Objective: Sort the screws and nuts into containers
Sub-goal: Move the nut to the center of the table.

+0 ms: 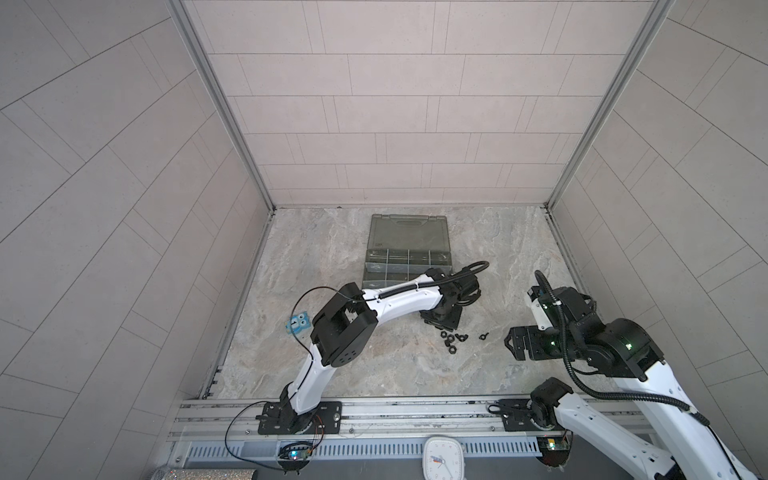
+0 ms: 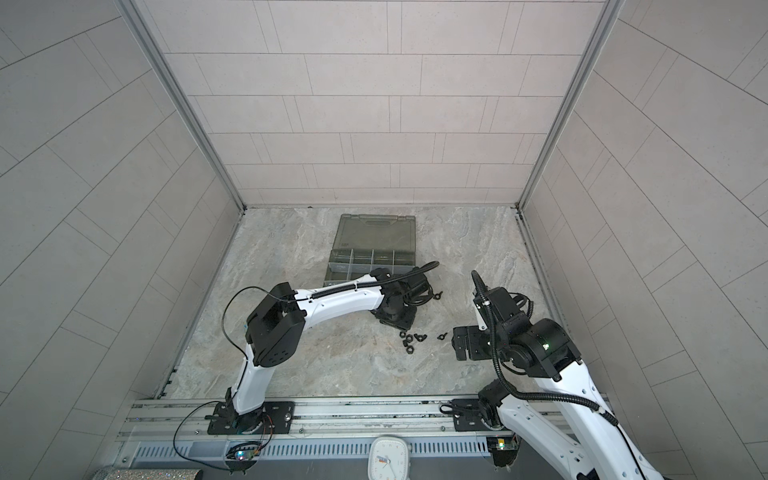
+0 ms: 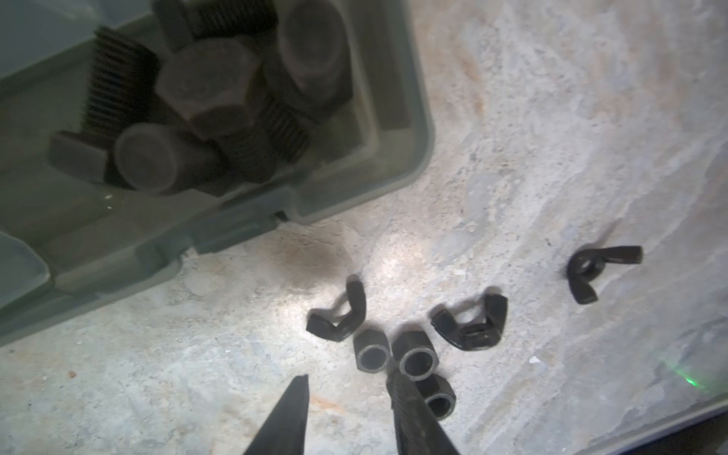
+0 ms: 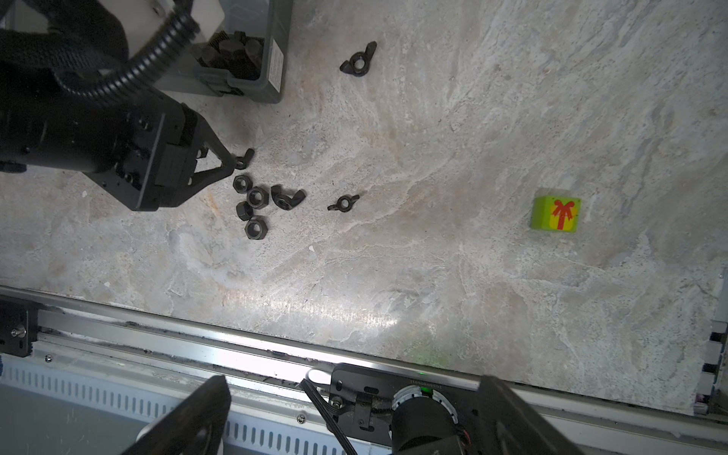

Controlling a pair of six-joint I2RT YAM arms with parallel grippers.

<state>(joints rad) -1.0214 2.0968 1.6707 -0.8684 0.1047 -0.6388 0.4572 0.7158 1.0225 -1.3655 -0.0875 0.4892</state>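
Marbled table (image 3: 551, 118), tiled walls (image 1: 395, 104). At left claw (image 3: 348, 380): tips (image 3: 295, 405) part-spread, nothing pinched. Touching or just beside one tip: loose nuts (image 3: 415, 358), hex and winged, clustered on bare stone. Farther out: one stray wing nut (image 4: 358, 59) beside the case (image 4: 275, 71). Beyond: corner compartment (image 3: 98, 212) heaped with screws (image 3: 205, 90). Well apart: right claw (image 4: 354, 384), spread wide, empty. Judged so: screws done, none spotted loose; nuts not yet begun, none seen boxed, whole cluster left to lift across.

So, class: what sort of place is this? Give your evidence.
Probably a robotics lab test cell: a left arm and right arm bolted to an aluminium rail, panelled walls on three sides, and a clock facing the camera.
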